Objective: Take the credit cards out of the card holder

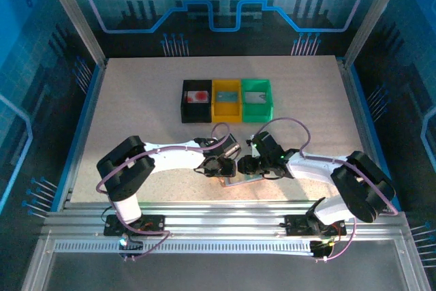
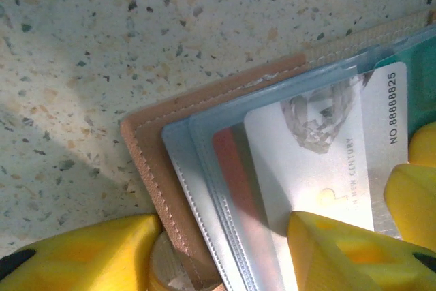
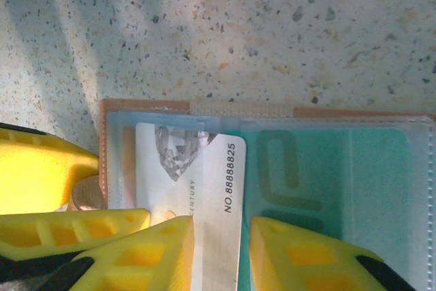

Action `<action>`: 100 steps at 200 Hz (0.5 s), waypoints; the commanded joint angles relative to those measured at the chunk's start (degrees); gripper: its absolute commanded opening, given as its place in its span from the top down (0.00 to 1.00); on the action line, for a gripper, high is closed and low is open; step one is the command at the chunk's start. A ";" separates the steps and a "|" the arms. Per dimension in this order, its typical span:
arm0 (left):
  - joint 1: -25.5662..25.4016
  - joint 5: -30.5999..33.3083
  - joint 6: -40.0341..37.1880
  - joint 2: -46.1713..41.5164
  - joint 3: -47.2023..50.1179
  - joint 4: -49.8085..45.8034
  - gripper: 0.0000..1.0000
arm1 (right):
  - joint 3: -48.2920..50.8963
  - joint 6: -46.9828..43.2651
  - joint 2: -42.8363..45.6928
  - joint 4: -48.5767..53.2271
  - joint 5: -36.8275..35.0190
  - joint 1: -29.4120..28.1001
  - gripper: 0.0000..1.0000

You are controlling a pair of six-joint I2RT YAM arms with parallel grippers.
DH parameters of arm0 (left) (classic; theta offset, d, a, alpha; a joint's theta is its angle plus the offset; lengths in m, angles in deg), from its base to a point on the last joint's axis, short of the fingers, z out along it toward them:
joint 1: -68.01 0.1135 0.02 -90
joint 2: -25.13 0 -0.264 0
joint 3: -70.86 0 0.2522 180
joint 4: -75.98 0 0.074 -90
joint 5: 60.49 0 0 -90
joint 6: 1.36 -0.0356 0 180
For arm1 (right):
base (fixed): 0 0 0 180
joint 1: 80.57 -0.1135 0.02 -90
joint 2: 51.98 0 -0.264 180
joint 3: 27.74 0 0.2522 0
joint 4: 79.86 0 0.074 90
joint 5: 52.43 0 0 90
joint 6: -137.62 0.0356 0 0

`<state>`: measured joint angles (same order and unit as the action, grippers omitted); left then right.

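left wrist, left gripper [image 2: 223, 228] spread astride card holder [image 2: 146, 148], right gripper [image 3: 222, 226] ajar, seemingly empty

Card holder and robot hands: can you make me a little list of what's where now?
Card holder: pink, open on the table, between both grippers
White card: in the clear sleeves, diamond picture and number on it
Red card: peeking out from under the white card
Teal card: under the clear sleeve on the other half
Left gripper: fingers either side of the holder's edge; grip unclear
Right gripper: jaws slightly apart over the white card's end
Bins: black bin, yellow bin, green bin, in a row farther back
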<state>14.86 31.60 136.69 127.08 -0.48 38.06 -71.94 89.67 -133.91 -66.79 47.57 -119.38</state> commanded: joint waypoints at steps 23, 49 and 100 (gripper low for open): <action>-1.70 -8.29 1.17 9.58 3.85 11.02 0.49 | 3.47 1.85 -2.10 -3.83 3.60 0.01 0.72; -1.70 -8.36 1.27 9.67 3.97 11.24 0.50 | 4.21 2.45 -1.49 -5.94 5.61 0.00 0.73; -1.62 -8.43 1.28 9.76 3.92 11.33 0.51 | 3.06 2.41 1.65 -0.76 3.59 -0.24 0.75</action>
<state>14.91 31.64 136.78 127.15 -0.48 37.91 -68.82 91.39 -133.04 -73.00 50.02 -119.05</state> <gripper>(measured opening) 0.497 0.253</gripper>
